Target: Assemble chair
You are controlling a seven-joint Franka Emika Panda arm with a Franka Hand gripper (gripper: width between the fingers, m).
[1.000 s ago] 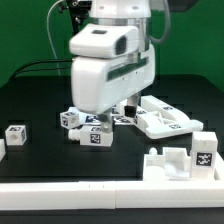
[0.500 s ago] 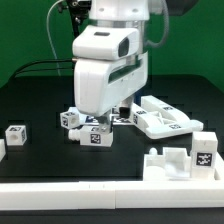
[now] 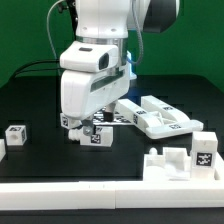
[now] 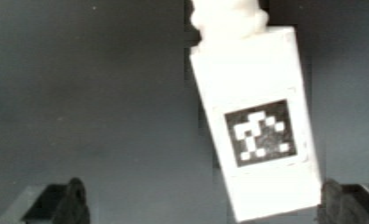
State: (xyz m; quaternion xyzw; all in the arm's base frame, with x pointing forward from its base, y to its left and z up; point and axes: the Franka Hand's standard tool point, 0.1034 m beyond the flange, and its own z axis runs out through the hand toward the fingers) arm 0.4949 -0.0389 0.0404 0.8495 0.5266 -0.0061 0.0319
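Step in hand looks like the approach to grasp a loose chair part. The arm [image 3: 95, 75] hangs low over the table [image 3: 40, 100], above a cluster of small tagged pieces [image 3: 96, 138]. In the wrist view the jaws are spread wide and hold nothing. A long white bar [image 4: 248, 110] with one square tag lies flat between them, closer to one finger and skewed to the jaw line. The other chair parts are scattered: slabs [image 3: 160, 118] on the exterior view's right, a blocky piece [image 3: 178, 160] near the front and a lone block [image 3: 15, 135] on the left. The build looks barely started. The next move probably calls for centring over the bar, squaring the wrist to it, descending, then closing across its narrow width.
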